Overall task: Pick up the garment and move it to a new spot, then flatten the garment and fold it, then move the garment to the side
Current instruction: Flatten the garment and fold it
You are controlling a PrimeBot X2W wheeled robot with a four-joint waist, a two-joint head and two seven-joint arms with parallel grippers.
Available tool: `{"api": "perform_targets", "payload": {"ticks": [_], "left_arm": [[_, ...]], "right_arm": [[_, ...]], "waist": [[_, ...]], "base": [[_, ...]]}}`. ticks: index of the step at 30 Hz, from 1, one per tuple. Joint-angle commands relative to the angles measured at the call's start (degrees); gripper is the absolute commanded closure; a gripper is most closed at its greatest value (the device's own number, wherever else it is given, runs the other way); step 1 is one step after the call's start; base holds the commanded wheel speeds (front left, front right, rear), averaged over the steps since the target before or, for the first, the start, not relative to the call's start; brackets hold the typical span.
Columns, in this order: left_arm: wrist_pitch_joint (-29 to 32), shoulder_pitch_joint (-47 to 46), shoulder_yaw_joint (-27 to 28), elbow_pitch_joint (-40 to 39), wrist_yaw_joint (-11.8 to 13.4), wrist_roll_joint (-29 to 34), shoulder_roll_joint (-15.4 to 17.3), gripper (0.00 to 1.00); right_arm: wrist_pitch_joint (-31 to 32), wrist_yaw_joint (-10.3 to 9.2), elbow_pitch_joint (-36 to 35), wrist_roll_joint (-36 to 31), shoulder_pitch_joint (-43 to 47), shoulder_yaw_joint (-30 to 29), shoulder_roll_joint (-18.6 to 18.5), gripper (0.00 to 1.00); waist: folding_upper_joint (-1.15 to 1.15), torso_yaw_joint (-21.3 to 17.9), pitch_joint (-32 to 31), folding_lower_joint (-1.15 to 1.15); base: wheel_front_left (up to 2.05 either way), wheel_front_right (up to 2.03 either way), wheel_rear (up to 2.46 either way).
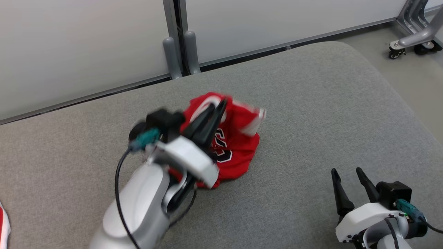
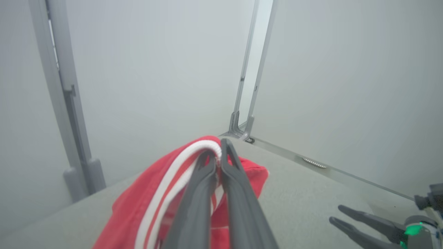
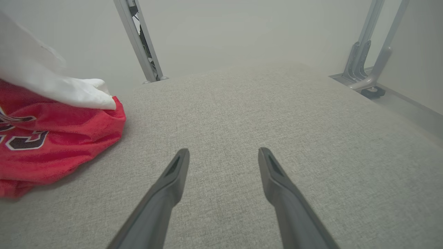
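Note:
The garment (image 1: 238,145) is a red jersey with white trim and dark numerals, bunched up near the middle of the grey cushioned surface (image 1: 311,114). My left gripper (image 1: 218,105) is shut on a white-trimmed fold at the top of the bunch, lifting that edge. In the left wrist view the two fingers pinch the white and red hem of the garment (image 2: 145,204) at the left gripper (image 2: 218,152). My right gripper (image 1: 346,171) stands open and empty at the lower right, well clear of the cloth. The right wrist view shows the right gripper (image 3: 223,155) above bare fabric, the garment (image 3: 52,148) at its left.
Pale wall panels with grey posts (image 1: 180,52) run along the far edge of the surface. A wheeled metal stand (image 1: 412,38) sits on the floor at the far right. Another bit of red and white cloth (image 1: 3,224) shows at the lower left edge.

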Motion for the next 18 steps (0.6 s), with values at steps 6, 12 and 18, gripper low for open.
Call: {"api": "perform_targets", "payload": {"ticks": [6, 12, 18], "left_arm": [[0.8, -18.4, -6.9, -5.3, -0.5, -2.3, -0.1, 1.00], [-4.9, -30.7, -11.5, -7.1, 2.3, -9.1, 0.0, 1.00], [-10.3, -34.7, -10.4, -9.5, 8.8, -14.6, 0.1, 1.00]], "right_arm": [[0.4, 0.01, 0.9, 0.4, -0.9, 1.9, -0.4, 0.00], [0.4, 0.01, 1.8, 0.4, -1.1, 3.2, -0.4, 0.00], [0.4, 0.01, 1.6, -0.7, -0.3, 1.9, -0.3, 0.00]], "waist": [[0.00, -0.8, -1.4, 0.00], [0.00, -2.9, -2.6, 0.00], [0.00, -2.0, -2.8, 0.00]], "base": [[0.00, 0.00, 0.00], [0.00, 0.00, 0.00], [0.00, 0.00, 0.00]]}}
